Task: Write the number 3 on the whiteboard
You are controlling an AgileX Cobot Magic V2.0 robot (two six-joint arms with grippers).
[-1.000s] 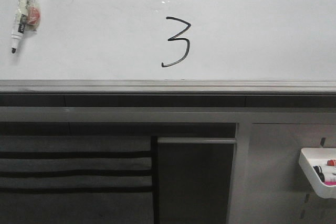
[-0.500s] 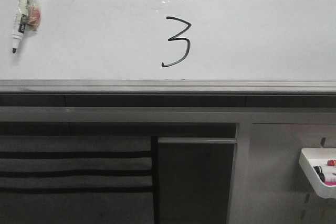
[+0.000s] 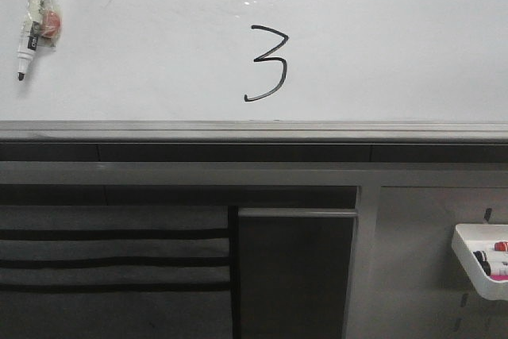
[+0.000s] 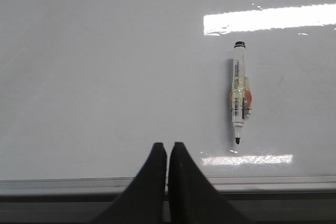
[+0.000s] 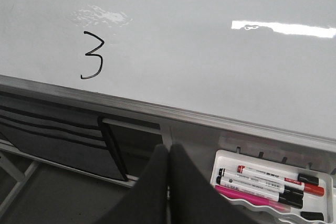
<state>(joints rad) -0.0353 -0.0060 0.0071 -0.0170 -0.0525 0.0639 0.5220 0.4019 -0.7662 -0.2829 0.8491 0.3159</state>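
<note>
Whiteboard [image 3: 397,53] fills the upper half of the front view, glossy white w/ a glare patch at 12 o'clock. Near its centre sits the number 3 [image 3: 266,63], thin black stroke, lower tail curling out toward 7 o'clock, just above the grey metal ledge [image 3: 254,131] along the board's lower edge. At 10 o'clock a black-tipped marker [image 3: 32,25] clings upright to the board, uncapped tip down, w/ a reddish blob taped to its barrel. Below the ledge: dark striped fabric pockets [image 3: 111,260] at 8 o'clock, dark panel [image 3: 295,271] at 6 o'clock, white marker tray [image 3: 479,263] at 4 o'clock holding red, black and pink markers.

Left gripper [image 4: 167,156], left wrist view: black fingers pressed together, nothing between them, apart from the marker on the board. Right gripper [image 5: 168,156], right wrist view: fingers likewise closed tight, holding nothing, beside the tray; the digit is well off at 10 o'clock. Neither gripper shows in the front view.
</note>
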